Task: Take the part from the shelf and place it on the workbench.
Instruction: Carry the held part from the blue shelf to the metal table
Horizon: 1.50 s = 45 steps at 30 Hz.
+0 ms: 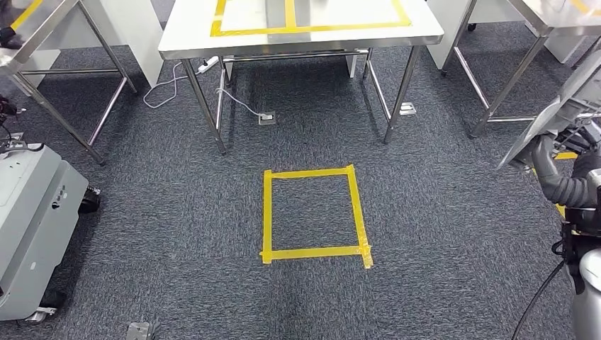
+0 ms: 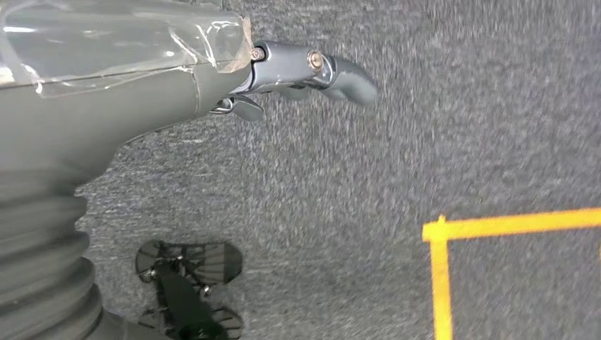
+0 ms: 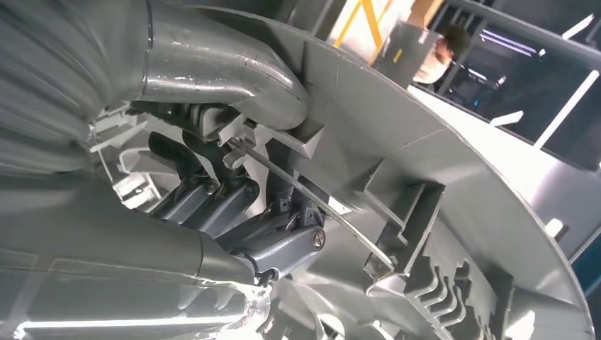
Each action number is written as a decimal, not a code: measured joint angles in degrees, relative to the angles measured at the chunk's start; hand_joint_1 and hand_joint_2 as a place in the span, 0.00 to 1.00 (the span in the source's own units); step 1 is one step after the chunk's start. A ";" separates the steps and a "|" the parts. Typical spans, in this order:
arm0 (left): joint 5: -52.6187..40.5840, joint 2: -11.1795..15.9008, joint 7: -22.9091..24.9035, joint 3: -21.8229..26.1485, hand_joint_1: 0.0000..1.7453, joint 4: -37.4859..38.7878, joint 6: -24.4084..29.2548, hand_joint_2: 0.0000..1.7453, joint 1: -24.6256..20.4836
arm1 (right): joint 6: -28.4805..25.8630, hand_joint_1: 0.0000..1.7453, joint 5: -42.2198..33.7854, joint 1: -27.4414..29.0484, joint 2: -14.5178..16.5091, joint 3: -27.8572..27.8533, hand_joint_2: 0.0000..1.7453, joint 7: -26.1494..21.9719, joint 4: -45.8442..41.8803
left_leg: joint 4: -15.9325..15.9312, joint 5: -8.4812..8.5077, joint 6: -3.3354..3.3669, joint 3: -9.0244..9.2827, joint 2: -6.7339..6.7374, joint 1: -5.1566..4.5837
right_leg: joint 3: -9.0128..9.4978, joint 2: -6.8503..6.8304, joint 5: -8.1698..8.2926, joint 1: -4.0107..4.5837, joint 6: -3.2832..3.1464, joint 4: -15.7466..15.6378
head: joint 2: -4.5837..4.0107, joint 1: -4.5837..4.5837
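The part [image 1: 547,126] is a grey moulded plastic piece with ribs and a curved rim, at the right edge of the head view. My right hand [image 1: 580,157] grips it, held up beside my body. In the right wrist view the dark fingers [image 3: 212,202] are curled around a rib of the part [image 3: 425,212], with the thumb [image 3: 227,71] pressed on its other side. The workbench [image 1: 186,37], a steel table marked with yellow tape, stands straight ahead across the carpet. My left hand [image 2: 283,74] hangs over the carpet, holding nothing, its fingers loosely apart.
A yellow tape square [image 1: 312,172] marks the carpet between me and the workbench. Steel tables stand at the far left [image 1: 42,28] and far right [image 1: 538,21]. A grey cart [image 1: 28,219] sits at the left. A cable and floor socket [image 1: 266,117] lie under the workbench. A person [image 3: 439,53] stands behind.
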 joint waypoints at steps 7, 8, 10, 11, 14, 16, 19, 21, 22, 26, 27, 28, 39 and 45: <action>0.00 -0.37 0.33 -0.70 0.00 -0.05 -0.63 1.00 -0.27 | -0.52 0.95 1.38 0.46 -0.02 -0.26 1.00 -0.45 -0.11 | -3.43 1.90 0.83 2.15 0.28 0.31 | -6.97 -1.49 -5.96 0.21 0.14 14.67 | 0.00 0.26; 0.00 -0.44 0.37 -0.86 0.00 -0.05 -0.69 1.00 -0.27 | -0.53 0.95 1.50 0.50 -0.03 -0.26 1.00 -0.49 -0.11 | -3.27 1.81 0.70 2.12 0.27 0.37 | -6.65 -1.60 -5.37 0.10 0.71 14.03 | 0.00 0.26; 0.00 -0.56 0.47 -1.09 0.00 -0.05 -0.77 1.00 -0.28 | -0.53 0.95 1.56 0.48 -0.06 -0.25 1.00 -0.49 -0.11 | -2.34 1.31 0.07 1.92 0.22 0.58 | -2.99 -2.11 -2.52 -0.31 2.06 6.97 | 0.00 0.28; 0.00 -0.57 0.53 -1.14 0.00 -0.05 -0.78 1.00 -0.29 | -0.54 0.95 1.59 0.43 -0.08 -0.25 1.00 -0.50 -0.10 | -1.59 0.89 -0.39 1.59 0.18 0.55 | -1.09 -2.28 -1.40 -0.32 2.32 3.54 | 0.00 0.32; 0.01 -0.51 0.65 -1.17 0.00 -0.07 -0.78 1.00 -0.23 | -0.67 0.95 1.81 0.41 -0.16 -0.25 1.00 -0.59 -0.08 | 0.13 -0.03 -1.31 0.60 0.16 0.35 | 0.48 -2.08 -0.60 -0.03 1.15 0.55 | 0.00 0.30; 0.02 -0.50 0.69 -1.19 0.00 -0.08 -0.78 1.00 -0.21 | -0.70 0.95 2.02 0.41 -0.19 -0.13 1.00 -0.63 -0.07 | 0.66 -0.40 -1.62 0.37 0.21 0.57 | 0.29 -1.91 -0.48 -0.28 0.39 0.59 | 0.00 0.28; 0.09 -0.48 0.71 -1.22 0.00 -0.08 -0.78 1.00 -0.22 | -0.68 0.95 2.35 0.28 -0.19 0.04 1.00 -0.63 -0.07 | 6.75 -4.26 -2.65 -2.21 0.21 1.01 | 0.30 -1.83 -0.33 -0.47 -0.30 0.53 | 0.00 0.17; 0.13 -0.46 0.75 -1.23 0.00 -0.08 -0.78 1.00 -0.20 | -0.65 0.95 2.57 0.25 -0.19 0.21 1.00 -0.63 -0.05 | 14.13 -7.50 -3.11 -5.64 0.22 1.32 | 0.22 -1.83 -0.31 -0.40 -0.45 0.55 | 0.00 0.15; 0.13 -0.48 0.77 -1.25 0.00 -0.08 -0.78 1.00 -0.20 | -0.63 0.95 2.63 0.25 -0.19 0.30 1.00 -0.63 -0.05 | 16.20 -7.91 -3.14 -6.67 0.23 1.41 | 0.22 -1.82 -0.31 -0.34 -0.45 0.56 | 0.00 0.15; 0.17 -0.37 0.81 -1.32 0.00 -0.12 -0.78 1.00 -0.23 | -0.44 0.95 2.93 0.15 -0.17 0.40 1.00 -0.64 -0.04 | 5.84 -2.02 -1.56 -1.78 0.08 1.09 | 0.31 -1.64 -0.29 -0.07 -0.40 0.47 | 0.00 0.21; 0.20 -0.29 0.83 -1.35 0.00 -0.15 -0.78 1.00 -0.23 | -0.43 0.95 3.00 0.02 -0.18 0.40 1.00 -0.64 -0.02 | 2.77 -0.97 -0.98 -0.30 0.08 0.84 | 0.31 -1.61 -0.23 -0.06 -0.32 0.40 | 0.00 0.24; 0.24 -0.18 0.89 -1.38 0.00 -0.18 -0.77 1.00 -0.22 | -0.43 0.95 3.05 -0.09 -0.13 0.40 1.00 -0.64 0.01 | 1.01 -0.56 -0.54 0.54 0.09 0.55 | 0.28 -1.59 -0.14 -0.15 -0.17 0.30 | 0.00 0.25; 0.29 -0.44 1.47 -1.84 0.00 -0.75 -0.69 1.00 -0.24 | -0.22 0.95 3.86 -0.62 -0.21 0.57 1.00 -0.66 0.36 | -2.93 1.41 0.60 2.17 0.34 0.31 | -6.06 -2.07 -4.90 0.01 0.85 13.15 | 0.00 0.40; 0.23 -0.51 1.71 -1.97 0.00 -0.78 -0.69 1.00 -0.17 | -0.17 0.95 4.14 -0.77 -0.24 0.78 1.00 -0.60 0.39 | -0.05 -0.24 -1.03 0.97 0.20 0.06 | 0.83 -2.24 -0.68 0.15 0.60 0.08 | 0.00 0.39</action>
